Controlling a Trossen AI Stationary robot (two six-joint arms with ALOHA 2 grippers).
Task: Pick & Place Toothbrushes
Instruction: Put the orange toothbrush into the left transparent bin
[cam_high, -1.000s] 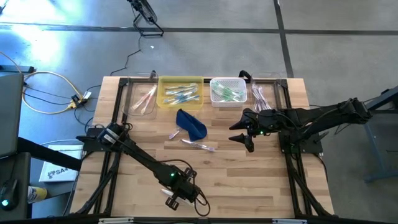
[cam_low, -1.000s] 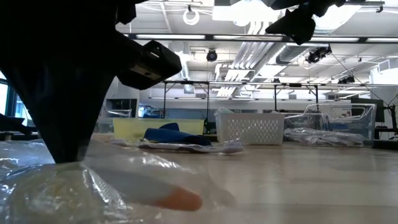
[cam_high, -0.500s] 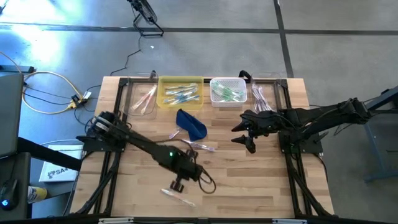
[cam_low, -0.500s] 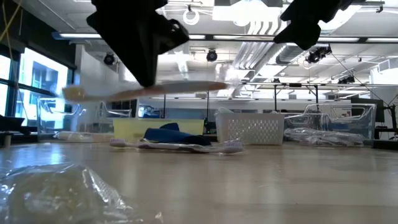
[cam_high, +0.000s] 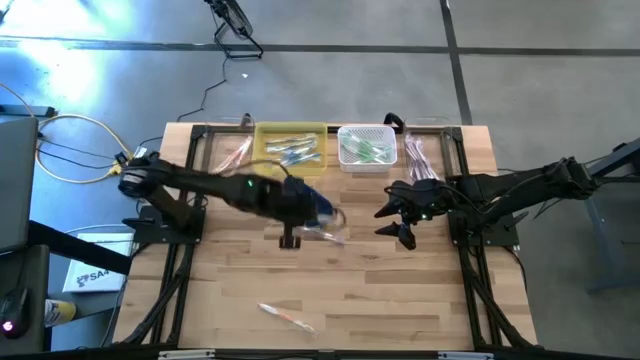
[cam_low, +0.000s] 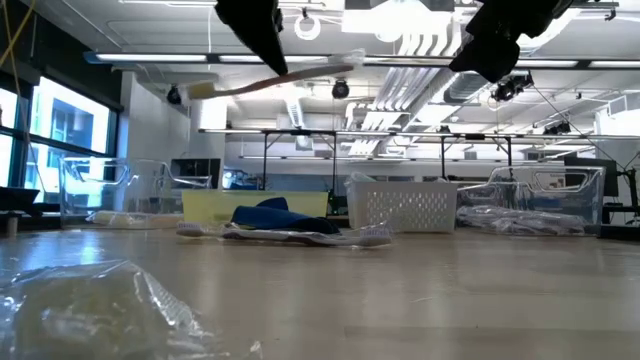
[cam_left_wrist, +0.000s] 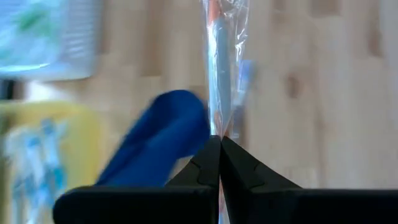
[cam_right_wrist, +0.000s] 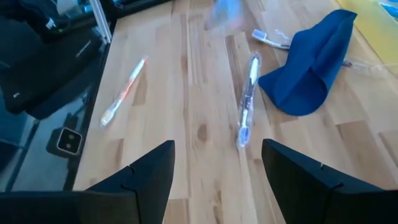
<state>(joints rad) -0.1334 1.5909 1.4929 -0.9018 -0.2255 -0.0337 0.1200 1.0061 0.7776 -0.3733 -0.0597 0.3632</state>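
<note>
My left gripper (cam_high: 290, 239) hangs high over the middle of the table, just near of the dark blue pouch (cam_high: 308, 199), shut on a toothbrush (cam_low: 310, 74) in a clear wrapper with an orange accent (cam_left_wrist: 216, 68). My right gripper (cam_right_wrist: 217, 180) stands open above the table's right half, touching nothing. Loose toothbrushes lie flat on the wood. One with an orange end (cam_right_wrist: 124, 90) is near the front edge (cam_high: 285, 316). A blue one (cam_right_wrist: 247, 99) lies beside the pouch (cam_right_wrist: 311, 62). My left gripper pinches the wrapped toothbrush between its two shut fingertips, on the shaft (cam_left_wrist: 216, 127). The fingers slant down from above. The toothbrush sticks out on both sides of them (cam_low: 215, 88), nearly level, lifted well clear of the table.
Along the far edge stand a clear bin (cam_high: 232, 155), a yellow bin (cam_high: 290, 148), a white basket (cam_high: 367, 145) and a second clear bin (cam_high: 425, 152), each with toothbrushes in it. A crumpled clear wrapper (cam_low: 90, 300) lies close to the low camera.
My left gripper has risen from the near edge and swung toward the far edge, up to the blue pouch, carrying the wrapped toothbrush lifted clear. The orange-ended toothbrush has stayed on the wood near the front edge.
</note>
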